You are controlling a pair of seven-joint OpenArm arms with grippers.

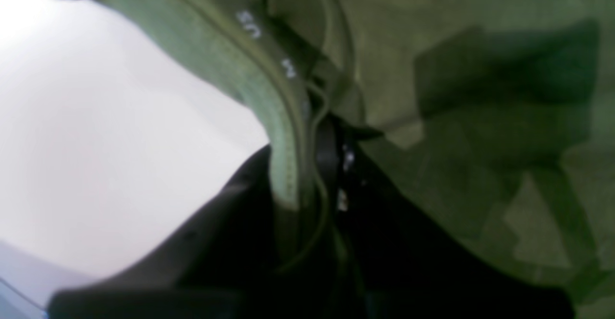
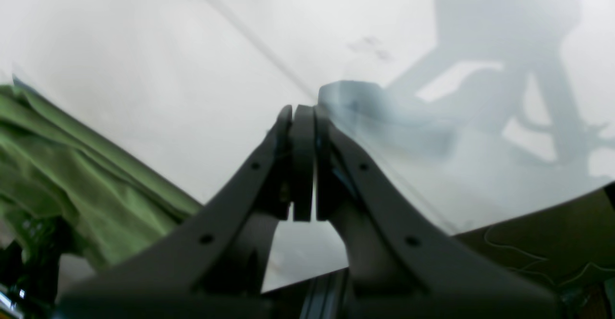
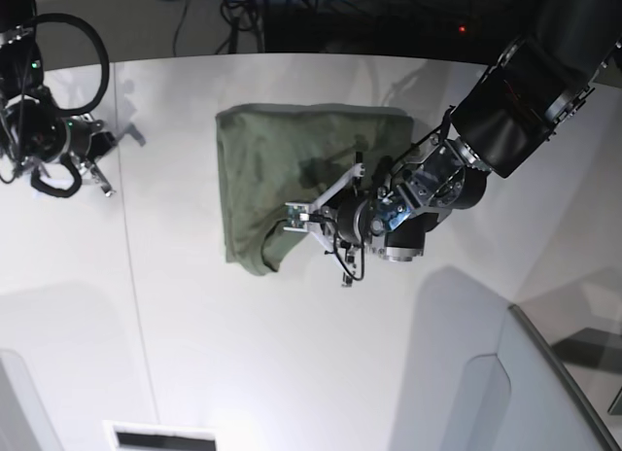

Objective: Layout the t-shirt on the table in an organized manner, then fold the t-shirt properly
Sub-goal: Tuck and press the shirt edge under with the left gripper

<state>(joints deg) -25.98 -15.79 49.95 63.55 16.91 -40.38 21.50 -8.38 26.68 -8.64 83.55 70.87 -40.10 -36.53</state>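
- T-shirt (image 3: 292,169) lies folded in a rough rectangle on the table (image 3: 194,354), toward the far middle, sleeves not visible; the near-left corner hangs in a loose lobe.
- Left gripper (image 3: 292,218) sits at the shirt's near edge; in the left wrist view its jaws are nearly closed, pinching the ribbed collar (image 1: 283,131) with the white neck print just above.
- Right gripper (image 2: 302,117) is parked well apart at the left of the base view, over bare table; jaws pressed together, holding nothing.
- Step in hand, as I judge it: folding, no longer laying out. The garment is mostly smooth and doubled over itself.
- Next move likely calls for drawing the collar straight to neaten the fold, keeping the pinch firm.
- Right arm would probably need to come across and take a second point, such as a shoulder or hem, so the fabric can be folded evenly.
- Risk: dragging with one grip may only slide the whole bundle.
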